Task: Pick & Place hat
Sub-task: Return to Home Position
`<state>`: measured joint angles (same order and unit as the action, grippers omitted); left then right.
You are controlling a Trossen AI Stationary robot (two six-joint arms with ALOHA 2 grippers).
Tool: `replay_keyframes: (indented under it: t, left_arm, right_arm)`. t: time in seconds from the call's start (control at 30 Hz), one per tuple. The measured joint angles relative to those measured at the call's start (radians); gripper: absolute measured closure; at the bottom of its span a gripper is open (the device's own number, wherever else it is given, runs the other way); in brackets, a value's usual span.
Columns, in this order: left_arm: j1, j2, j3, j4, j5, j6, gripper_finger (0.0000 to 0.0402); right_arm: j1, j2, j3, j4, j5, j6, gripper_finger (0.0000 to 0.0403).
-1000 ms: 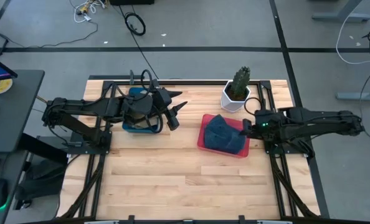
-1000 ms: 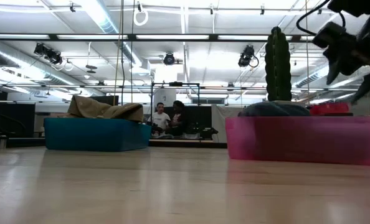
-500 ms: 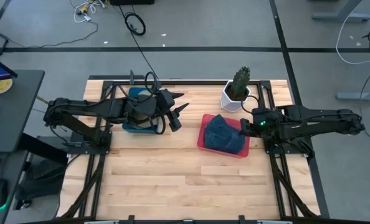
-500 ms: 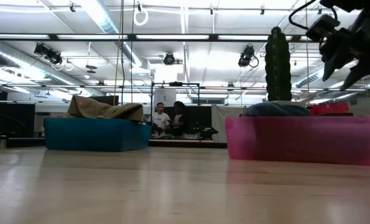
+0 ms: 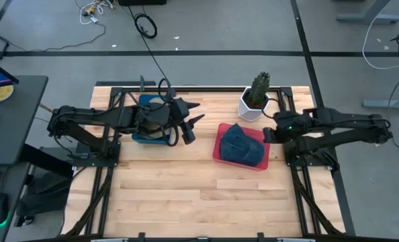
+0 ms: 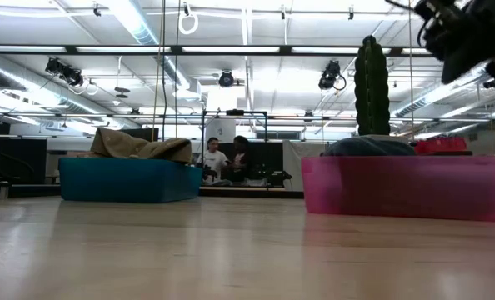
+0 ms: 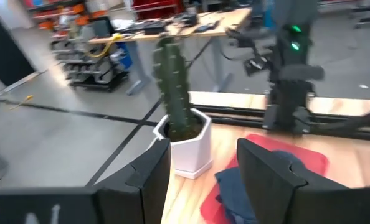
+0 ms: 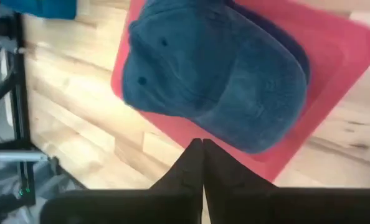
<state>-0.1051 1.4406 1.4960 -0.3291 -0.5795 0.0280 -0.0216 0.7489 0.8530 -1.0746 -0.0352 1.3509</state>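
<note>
A dark blue hat (image 5: 242, 144) lies crown up in the red tray (image 5: 221, 153) right of the table's middle; in the right wrist view this hat (image 8: 216, 74) fills most of the tray (image 8: 334, 56). My right gripper (image 5: 267, 134) hangs shut and holding nothing above the tray's right edge, fingers (image 8: 202, 155) slanting down. My left gripper (image 5: 197, 113) stands open in the air just right of the blue bin (image 5: 146, 136), pointing toward the cactus. A tan hat (image 6: 139, 143) rests in that blue bin (image 6: 131, 182).
A cactus in a white pot (image 5: 254, 101) stands just beyond the red tray, near the far edge. Bare wood runs across the near half of the table (image 5: 199, 202). People sit in the room beyond (image 6: 224, 158).
My right gripper has risen from beside the hat in the red tray, rolled its wrist and shut with nothing between its fingers. The blue hat has stayed in the tray.
</note>
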Motion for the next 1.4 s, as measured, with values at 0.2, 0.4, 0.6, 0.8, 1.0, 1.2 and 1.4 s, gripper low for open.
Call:
replay_keyframes:
  t: [0.2, 0.4, 0.6, 0.8, 1.0, 1.2, 1.4]
  left_arm:
    - [0.019, 0.002, -0.036, 0.110, 0.169, 0.015, 0.0235]
    - [0.026, -0.010, -0.265, 0.485, 0.218, 0.000, 0.0295]
    - [0.041, -0.108, -0.473, 0.691, 0.238, -0.042, 0.0378]
    - [0.084, -0.292, -0.694, 0.880, 0.295, -0.045, 0.0396]
    - [0.122, -0.475, -0.861, 0.922, 0.314, -0.044, 0.0398]
    - [0.143, -0.636, -0.997, 0.971, 0.315, -0.044, 0.0398]
    - [0.155, -0.785, -1.149, 1.045, 0.315, -0.070, 0.0398]
  right_arm:
    - [0.020, 0.005, 0.126, -0.118, 0.052, -0.104, 0.0400]
    - [0.021, 0.004, 0.146, -0.147, 0.071, -0.114, 0.0401]
    - [0.037, 0.005, 0.146, -0.148, 0.056, -0.103, 0.0400]
    - [0.050, 0.005, 0.146, -0.149, 0.042, -0.103, 0.0399]
    - [0.050, 0.005, 0.146, -0.159, 0.023, -0.103, 0.0399]
    - [0.050, 0.005, 0.146, -0.170, -0.026, -0.157, 0.0399]
    - [0.050, 0.005, 0.146, -0.172, -0.034, -0.163, 0.0399]
